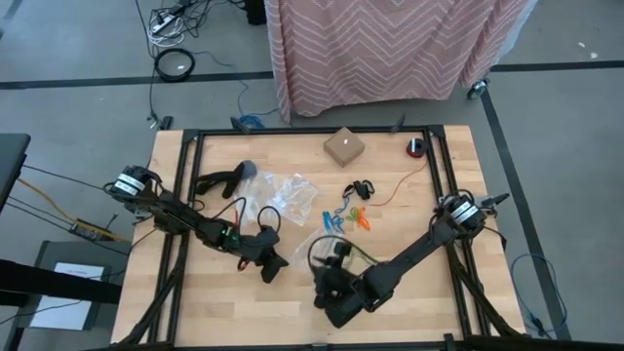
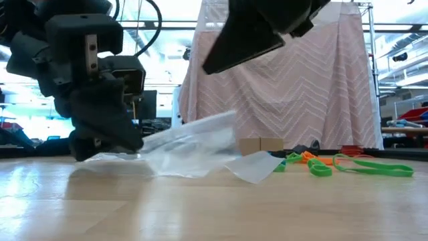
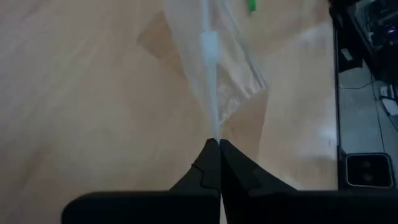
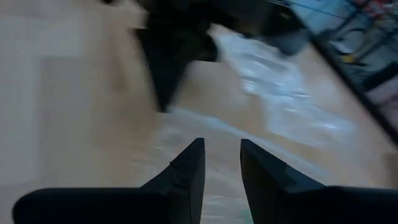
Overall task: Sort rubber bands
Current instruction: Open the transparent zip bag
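I've got the left gripper (image 3: pixel 214 144) down low on the bench (image 1: pixel 409 292), jaws pressed together on the edge of a clear plastic bag (image 3: pixel 214 74); through the left wrist camera the film runs straight out from between the tips. From the low camera, that bag (image 2: pixel 190 148) lies slumped on the wood beside the left gripper (image 2: pixel 100 144), one corner lifted.

The right gripper (image 4: pixel 219 163) sits near the front middle of the bench, just beside the left one, jaws part-way spread with nothing between them; ahead of it I see crumpled clear plastic (image 4: pixel 280 81) on the bench. From overhead the right gripper (image 1: pixel 336 292) is short of the pile.

The rubber bands (image 1: pixel 349 218) are bunched in a loose cluster at mid-bench, between the bags and the right arm: blue, orange and green together, a dark one just behind. In the low view, orange and green loops (image 2: pixel 328 164) lie flat on the wood, well apart from both grippers.

My read: sorting has barely begun. I see no band inside any bag, and no colour is separated out. It looks like I'm readying a bag to open, so every band is left to pick and place.
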